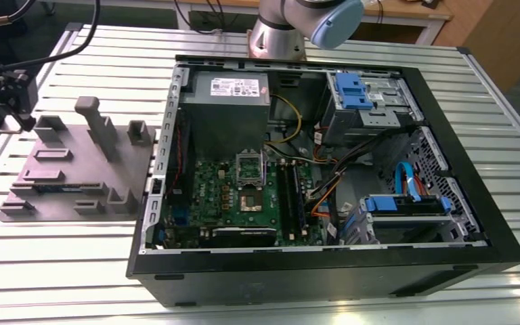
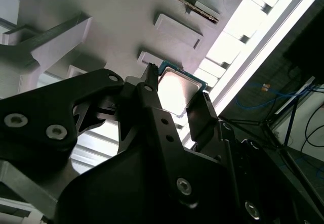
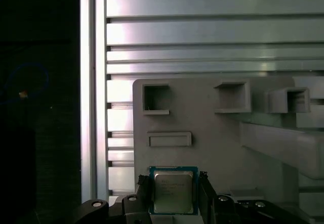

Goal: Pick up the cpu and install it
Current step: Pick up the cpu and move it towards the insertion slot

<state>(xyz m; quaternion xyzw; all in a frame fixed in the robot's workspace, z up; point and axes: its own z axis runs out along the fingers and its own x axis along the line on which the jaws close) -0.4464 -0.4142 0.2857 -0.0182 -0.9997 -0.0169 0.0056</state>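
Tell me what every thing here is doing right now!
gripper, shut on the cpu.
cpu, squeezed at two edges, shiny top showing.
grey tray, lying flat on the table.
computer case, lying on its side, side panel off.

The cpu (image 3: 173,192) shows a shiny silver-grey top with a teal-green rim, and the gripper (image 3: 174,197) is black. The tray (image 3: 212,148) is plain matt grey; the worktop (image 3: 202,27) is bright silver, striped with parallel grooves. The computer case (image 1: 332,277) is black, its motherboard (image 1: 208,193) green, its drive latches (image 1: 351,88) blue.
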